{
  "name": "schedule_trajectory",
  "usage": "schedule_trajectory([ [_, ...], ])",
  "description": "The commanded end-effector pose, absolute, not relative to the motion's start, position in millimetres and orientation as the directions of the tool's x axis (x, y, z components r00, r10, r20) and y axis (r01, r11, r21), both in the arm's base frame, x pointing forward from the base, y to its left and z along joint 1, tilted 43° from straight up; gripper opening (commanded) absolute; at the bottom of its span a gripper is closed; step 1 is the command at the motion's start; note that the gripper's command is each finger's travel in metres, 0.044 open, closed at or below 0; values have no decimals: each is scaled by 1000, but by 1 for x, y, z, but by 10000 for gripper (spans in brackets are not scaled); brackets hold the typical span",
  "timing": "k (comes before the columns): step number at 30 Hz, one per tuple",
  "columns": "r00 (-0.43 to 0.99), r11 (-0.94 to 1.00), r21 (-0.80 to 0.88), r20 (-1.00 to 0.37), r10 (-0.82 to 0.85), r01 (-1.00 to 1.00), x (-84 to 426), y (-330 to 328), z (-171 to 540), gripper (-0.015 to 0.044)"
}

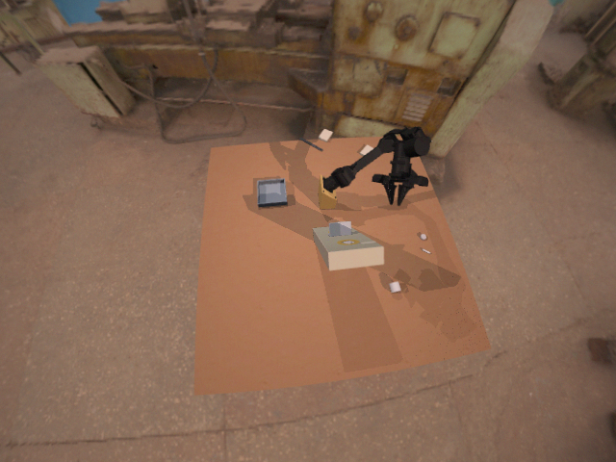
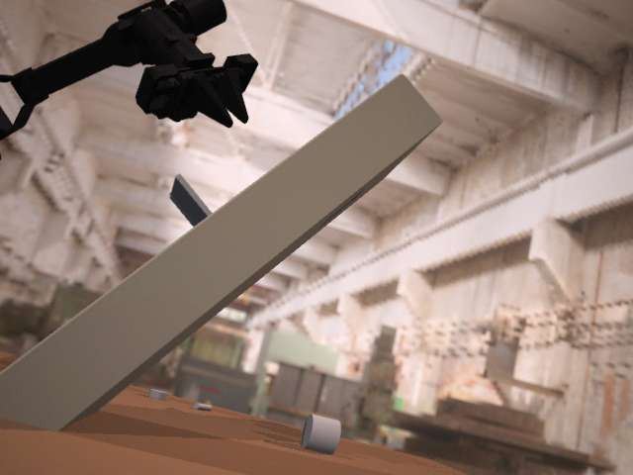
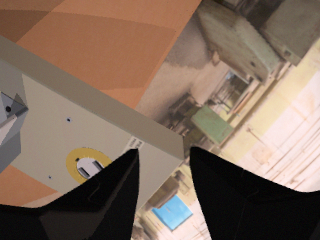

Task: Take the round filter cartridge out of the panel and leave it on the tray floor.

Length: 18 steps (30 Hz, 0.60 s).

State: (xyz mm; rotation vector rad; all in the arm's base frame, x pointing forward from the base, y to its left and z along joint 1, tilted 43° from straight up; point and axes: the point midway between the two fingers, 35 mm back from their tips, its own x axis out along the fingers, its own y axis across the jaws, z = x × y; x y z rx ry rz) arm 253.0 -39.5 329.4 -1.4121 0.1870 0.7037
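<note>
Black in finish on the two-fingered parallel-jaw gripper point(image 1: 395, 202) point(image 2: 236, 123) point(image 3: 165, 149): partly open, with tapered fingertips apart and nothing between. Attached to a black jointed arm point(image 1: 365, 161) point(image 2: 71, 61), bent at the elbow. Positioned above and clear of the tilted, thick, grey-green and cream service panel point(image 1: 355, 258) point(image 2: 220, 245) point(image 3: 42, 127).

Seated in the panel face, inside a flat yellow ring point(image 3: 71, 164): round, whitish filter cartridge point(image 1: 347, 242) point(image 3: 89, 167) with two dark narrow slots. Not extracted. Projecting from the same face: flat grey plate point(image 1: 340, 228) point(image 2: 189, 202) point(image 3: 10, 135).

Farther out, on an orange-brown mat point(image 1: 248, 298) point(image 2: 204, 452) point(image 3: 100, 40): square, dark-walled, blue-grey tray point(image 1: 271, 204), well apart from the panel, with no cartridge inside. Between tray and gripper, at the arm's lower end: yellow wedge-shaped block point(image 1: 327, 201). Off the panel's opposite side: short, light-grey cylinder point(image 1: 395, 287) point(image 2: 321, 433), lying on the mat.
</note>
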Motion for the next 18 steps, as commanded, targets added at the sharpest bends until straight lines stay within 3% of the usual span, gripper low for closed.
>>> schedule_trajectory([
  [1, 775, 562, -539, -502, 384, -627, 276, -63, 291, 117],
  [5, 775, 817, -186, -484, 407, -546, 288, -79, 266, 117],
  [8, 776, 899, 113, -468, 423, -422, 294, -91, 246, 117],
  [13, 779, 862, 452, -446, 440, -228, 298, -103, 222, 117],
  [18, 785, 682, 731, -420, 456, -5, 299, -113, 198, 117],
])
